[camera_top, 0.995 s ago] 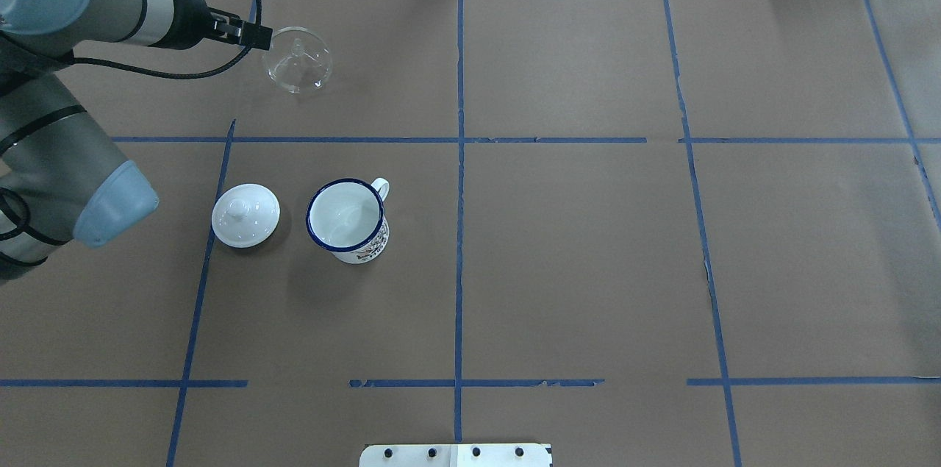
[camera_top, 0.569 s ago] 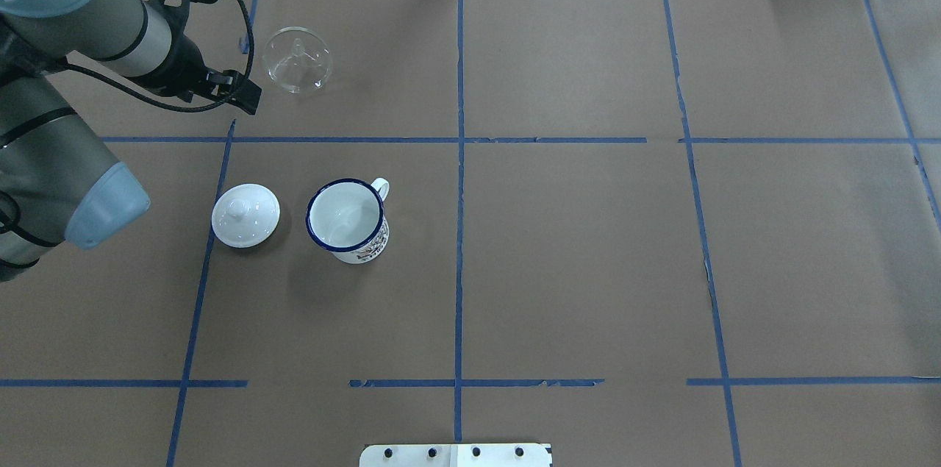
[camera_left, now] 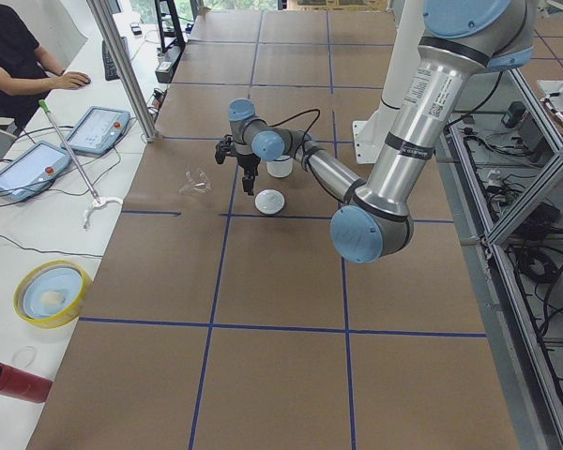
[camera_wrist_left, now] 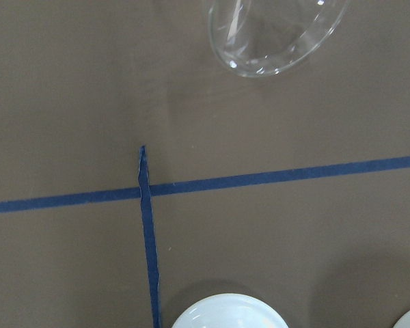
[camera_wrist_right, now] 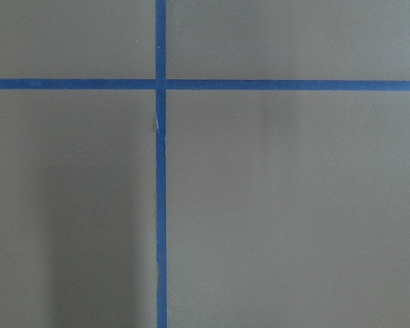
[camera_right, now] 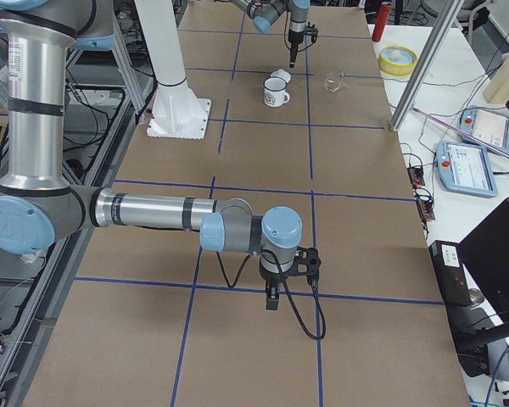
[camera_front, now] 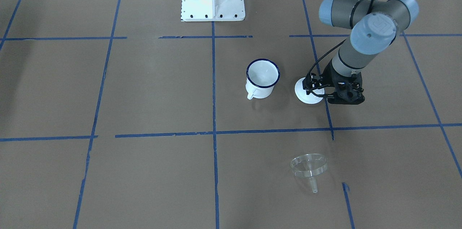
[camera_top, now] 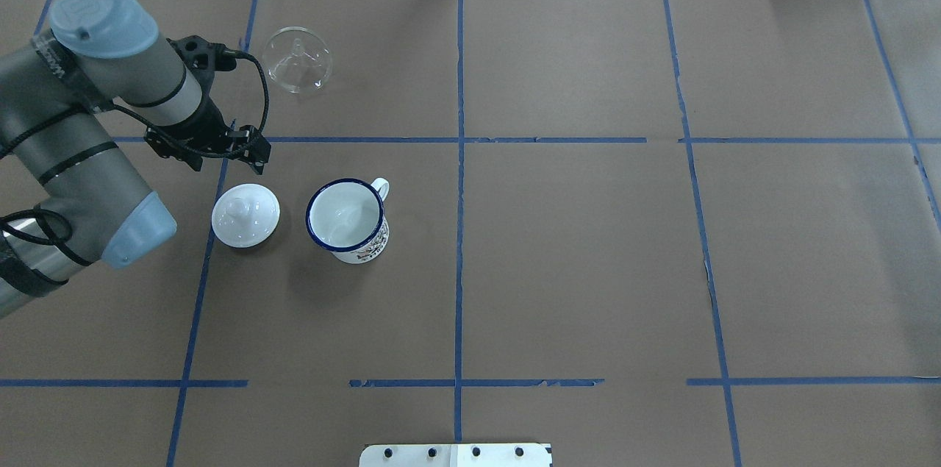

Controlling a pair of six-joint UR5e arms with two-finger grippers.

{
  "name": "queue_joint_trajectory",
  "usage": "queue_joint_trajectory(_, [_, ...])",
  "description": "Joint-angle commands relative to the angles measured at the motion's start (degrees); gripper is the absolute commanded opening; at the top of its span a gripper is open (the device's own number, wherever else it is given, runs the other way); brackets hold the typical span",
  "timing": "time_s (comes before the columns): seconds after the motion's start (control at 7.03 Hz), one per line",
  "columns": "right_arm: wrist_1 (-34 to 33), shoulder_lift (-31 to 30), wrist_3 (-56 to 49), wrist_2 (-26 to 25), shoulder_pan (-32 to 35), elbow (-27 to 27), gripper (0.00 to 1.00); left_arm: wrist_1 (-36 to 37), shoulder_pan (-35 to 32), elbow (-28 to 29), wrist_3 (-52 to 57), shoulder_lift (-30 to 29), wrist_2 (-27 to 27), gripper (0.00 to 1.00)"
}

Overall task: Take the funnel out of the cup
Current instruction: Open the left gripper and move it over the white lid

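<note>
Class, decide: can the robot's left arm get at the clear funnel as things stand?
Probably yes. The funnel rests alone in the open, outside the cup, and the left tool hangs nearby with nothing between them.

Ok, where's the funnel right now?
In the overhead view the funnel lies on the table, far left, out of the cup, across a blue tape line from it and the lid.

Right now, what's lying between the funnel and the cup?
Between funnel and cup, only brown paper and one blue tape line; the overhead view shows it.
</note>
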Motion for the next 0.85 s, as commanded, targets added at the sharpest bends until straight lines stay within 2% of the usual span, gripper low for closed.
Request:
queue_joint_trajectory(0.0, [0.0,0.0,0.0,0.0,0.0,0.0,1.0,-1.95,2.99,0.09,-5.74,0.65,0.34,1.0])
queue_joint_trajectory(0.43, [0.0,0.0,0.0,0.0,0.0,0.08,1.0,-4.05,3.0,0.35,-5.57,2.92,0.43,1.0])
queue_joint_trajectory(0.57, [0.0,0.0,0.0,0.0,0.0,0.0,1.0,-7.73,3.0,0.36,-5.66,4.94,0.43,0.93])
queue_joint_trajectory(0.71, [0.0,0.0,0.0,0.0,0.0,0.0,1.0,-8.46,3.0,0.18,-5.92,4.96,0.52,0.8])
